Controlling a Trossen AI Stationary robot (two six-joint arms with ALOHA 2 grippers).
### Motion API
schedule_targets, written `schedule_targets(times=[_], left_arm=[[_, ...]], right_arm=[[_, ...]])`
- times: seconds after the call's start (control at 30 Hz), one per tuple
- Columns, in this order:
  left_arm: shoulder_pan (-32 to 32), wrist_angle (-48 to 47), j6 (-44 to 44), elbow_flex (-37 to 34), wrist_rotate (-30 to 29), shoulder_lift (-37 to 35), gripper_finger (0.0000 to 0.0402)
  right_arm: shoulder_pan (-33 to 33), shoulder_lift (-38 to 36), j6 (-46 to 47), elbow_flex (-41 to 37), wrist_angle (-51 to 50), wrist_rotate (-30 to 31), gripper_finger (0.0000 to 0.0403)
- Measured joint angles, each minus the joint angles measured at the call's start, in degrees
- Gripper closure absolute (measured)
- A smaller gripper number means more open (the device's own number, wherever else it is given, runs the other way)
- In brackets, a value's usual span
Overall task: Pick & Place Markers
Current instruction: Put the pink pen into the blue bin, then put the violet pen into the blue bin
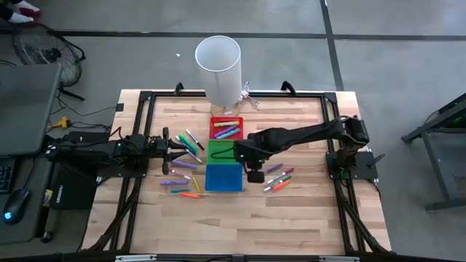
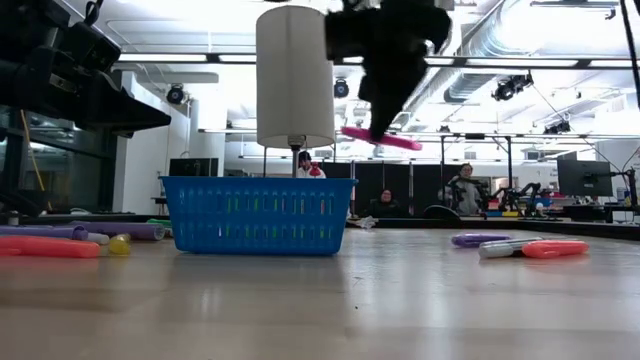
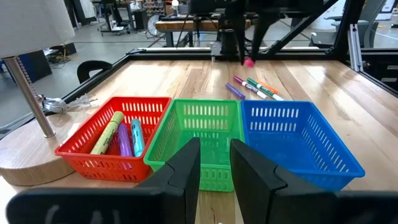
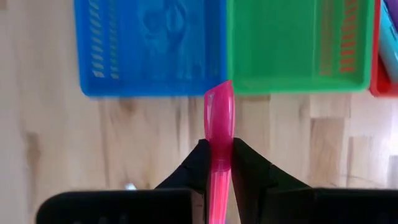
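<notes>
Right wrist view — right gripper (image 4: 217, 163) pinches pink marker (image 4: 219, 115), lower end cut off.

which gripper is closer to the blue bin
Right. The right gripper, holding a pink marker, hangs just beside the blue bin; the left gripper waits farther off.

I see a light wooden table (image 1: 291, 211) bearing three bins in a touching row: red bin (image 1: 226, 128), green bin (image 1: 223, 151), blue bin (image 1: 223, 177). Loose markers (image 1: 182, 164) lie left of the bins; more markers (image 1: 279, 178) lie right. A white lamp (image 1: 218, 69) stands at the far edge.
</notes>
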Motion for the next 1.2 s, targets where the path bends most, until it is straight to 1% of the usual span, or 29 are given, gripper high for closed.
schedule_targets(times=[0.27, 0.4, 0.63, 0.83, 1.03, 1.2], left_arm=[[-0.02, 0.00, 0.02, -0.02, 0.00, 0.00, 0.0316], [-0.02, 0.00, 0.00, -0.01, 0.00, 0.00, 0.0316], [-0.02, 0.00, 0.02, -0.01, 0.00, 0.00, 0.0316], [-0.02, 0.00, 0.00, -0.01, 0.00, -0.02, 0.0316], [-0.01, 0.00, 0.00, -0.02, 0.00, 0.00, 0.0316], [-0.02, 0.00, 0.00, 0.00, 0.00, -0.02, 0.0316]], right_arm=[[2.37, 8.69, 7.58, 13.15, -2.88, -1.28, 0.0370], [3.35, 13.21, 8.01, 18.27, -2.63, -2.58, 0.0370], [3.62, 21.29, 8.06, 25.87, -2.48, -2.70, 0.0369], [3.61, 24.58, 8.15, 27.16, -1.46, -2.78, 0.0368], [3.60, 25.90, 5.10, 26.65, -1.52, -2.75, 0.0330], [3.58, 25.90, 4.27, 26.63, -1.51, 0.25, 0.0303]])
